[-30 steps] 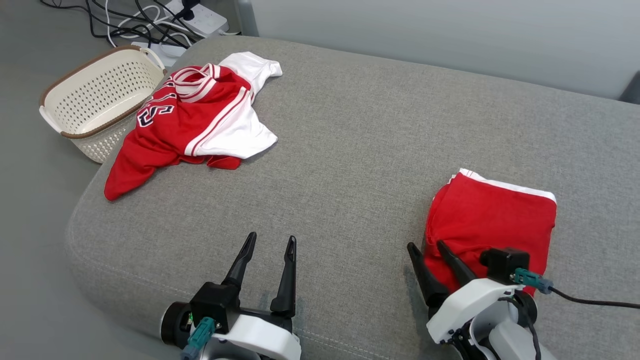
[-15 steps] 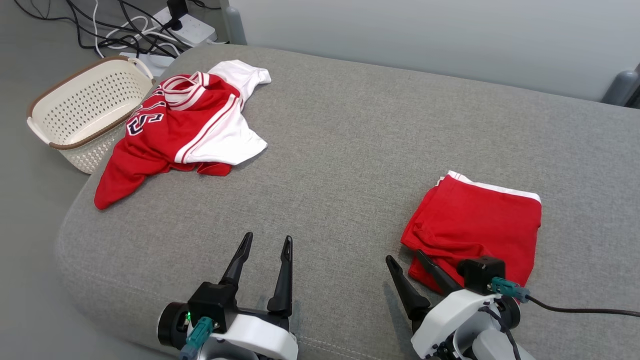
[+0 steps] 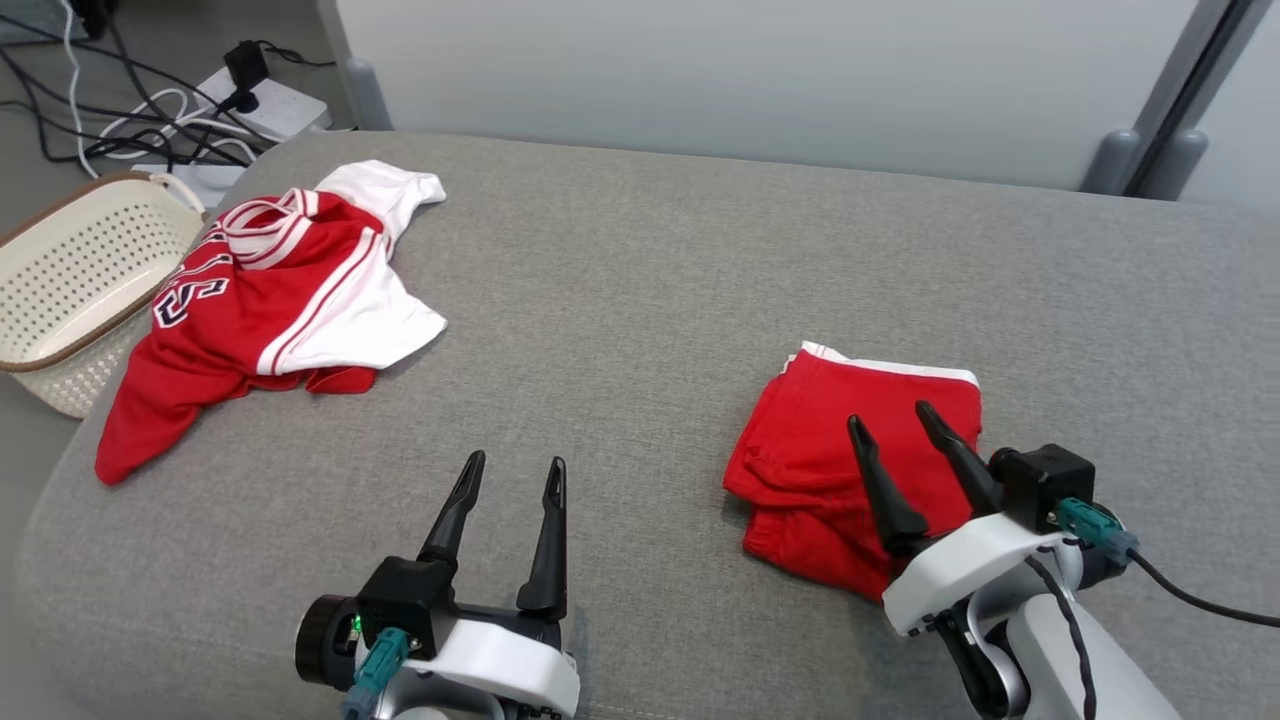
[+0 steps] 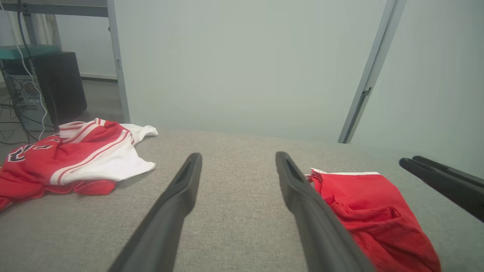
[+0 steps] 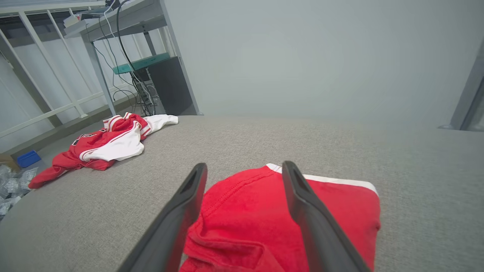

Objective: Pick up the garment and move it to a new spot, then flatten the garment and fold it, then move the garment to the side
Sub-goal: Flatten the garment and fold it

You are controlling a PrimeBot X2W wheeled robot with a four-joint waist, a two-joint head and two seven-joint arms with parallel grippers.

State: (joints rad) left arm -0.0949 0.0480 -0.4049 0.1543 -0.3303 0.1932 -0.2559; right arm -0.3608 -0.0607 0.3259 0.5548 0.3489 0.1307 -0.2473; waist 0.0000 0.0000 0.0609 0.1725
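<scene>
Head view: two garments lie on one grey cushion (image 3: 640, 280). The folded red garment (image 3: 790, 470) sits at 4 o'clock, its white-trimmed edge farthest from the robot. Its longer side appears to run from 7 toward 1 o'clock. A crumpled jersey (image 3: 250, 320) sprawls at 10 o'clock beside one cream basket (image 3: 70, 270). The left gripper (image 3: 516, 460) waits at 6 o'clock, fingers spread and empty. The right gripper (image 3: 888, 413) is poised over the folded piece, prongs apart.

Left wrist view: the left gripper (image 4: 239, 155) gapes over bare fabric. The jersey (image 4: 75, 155) is at 9 o'clock and the folded red garment (image 4: 363, 204) at 4 o'clock. The right gripper (image 4: 409, 160) enters at 3 o'clock, clear of the cloth.

Right wrist view: the right gripper (image 5: 245, 165) splays wide, holding nothing. The folded red garment (image 5: 245, 211) lies at 6 o'clock between its fingers, white trim pointing toward 1 o'clock. The jersey (image 5: 109, 145) rests at 9 o'clock.
</scene>
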